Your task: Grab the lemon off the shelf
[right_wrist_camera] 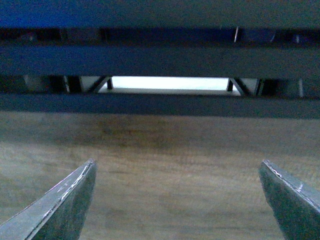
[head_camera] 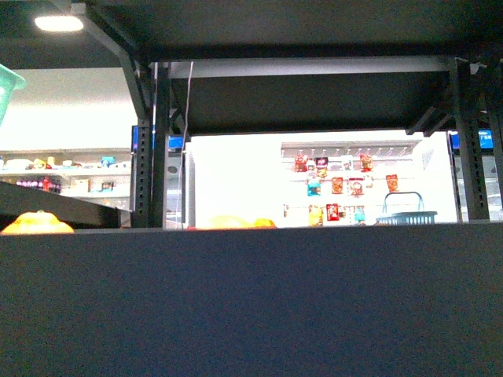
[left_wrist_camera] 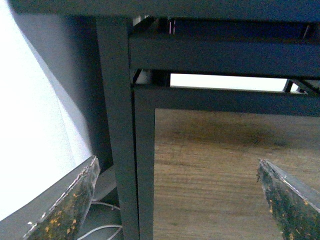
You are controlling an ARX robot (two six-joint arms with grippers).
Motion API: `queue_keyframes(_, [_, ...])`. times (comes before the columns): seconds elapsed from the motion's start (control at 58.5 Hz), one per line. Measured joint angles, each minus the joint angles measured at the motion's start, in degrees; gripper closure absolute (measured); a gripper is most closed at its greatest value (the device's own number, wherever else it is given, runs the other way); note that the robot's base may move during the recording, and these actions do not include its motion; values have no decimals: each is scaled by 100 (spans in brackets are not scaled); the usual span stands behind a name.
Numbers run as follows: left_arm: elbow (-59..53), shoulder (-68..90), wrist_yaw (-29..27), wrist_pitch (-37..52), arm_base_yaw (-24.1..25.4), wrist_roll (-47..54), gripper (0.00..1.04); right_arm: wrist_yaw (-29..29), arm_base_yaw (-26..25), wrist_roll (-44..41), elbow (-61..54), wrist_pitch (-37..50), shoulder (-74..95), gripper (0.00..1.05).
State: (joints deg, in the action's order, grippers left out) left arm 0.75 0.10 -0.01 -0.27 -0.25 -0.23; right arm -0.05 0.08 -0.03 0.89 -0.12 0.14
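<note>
**Both grippers spread wide and empty at the shelf**

The shelf (head_camera: pixel 251 298) is filling the front view, and its dark deck edge is hiding all but the tops of the fruit. A plain yellow top, likely the lemon (head_camera: pixel 228 222), is peeking over near the middle. The left gripper (left_wrist_camera: pixel 176 161) and right gripper (right_wrist_camera: pixel 177 162) are gaping wide, holding nothing.

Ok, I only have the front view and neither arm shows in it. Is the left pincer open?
Observer: Yes, the left pincer is open, with nothing between its fingers.
Operator: What is it facing?
Observer: A dark shelf upright stands ahead of it, towards one finger.
Operator: And beyond that?
Observer: Wood-grain floor, seen under the rack.
Operator: And the right one?
Observer: The right pincer is open too, facing a low shelf crossbar.
</note>
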Motion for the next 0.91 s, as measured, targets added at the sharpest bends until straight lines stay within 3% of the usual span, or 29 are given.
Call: queue_keyframes(0.906, [0, 0, 0, 0, 0, 0, 8, 0, 0, 2, 0, 0, 0, 7])
